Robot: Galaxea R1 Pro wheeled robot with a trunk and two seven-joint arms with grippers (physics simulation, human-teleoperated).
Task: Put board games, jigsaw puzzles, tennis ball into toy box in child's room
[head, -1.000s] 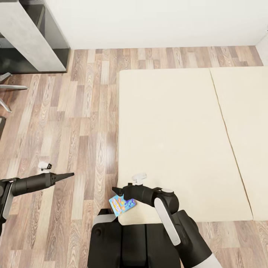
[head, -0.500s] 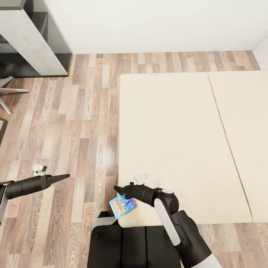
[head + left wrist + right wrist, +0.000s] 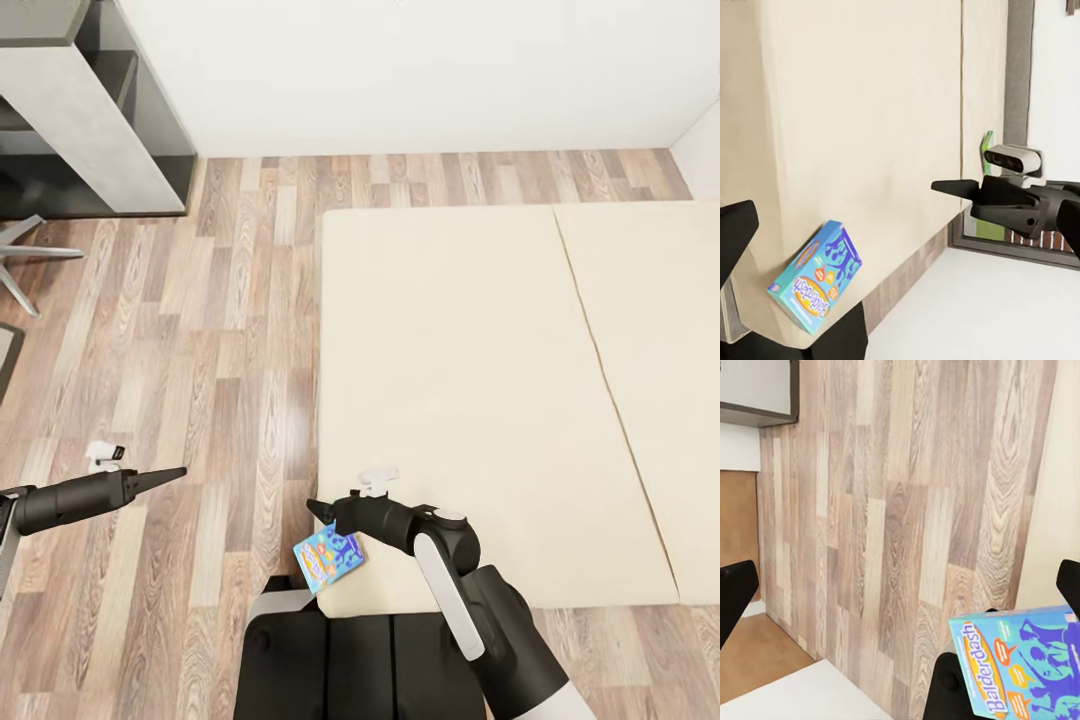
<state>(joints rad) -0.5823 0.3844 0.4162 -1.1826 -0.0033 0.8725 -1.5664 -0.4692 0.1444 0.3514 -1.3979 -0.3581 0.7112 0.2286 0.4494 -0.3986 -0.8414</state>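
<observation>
A blue board game overhangs the bed's near corner, within reach of the open-jawed right gripper; the left gripper waits open, empty.

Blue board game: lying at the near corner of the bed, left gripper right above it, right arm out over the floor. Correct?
Not quite. The blue board game does lie at the near corner of the bed, but the arms are swapped: the head view shows the right gripper just above it, while the left gripper points out over the wood floor.
</observation>
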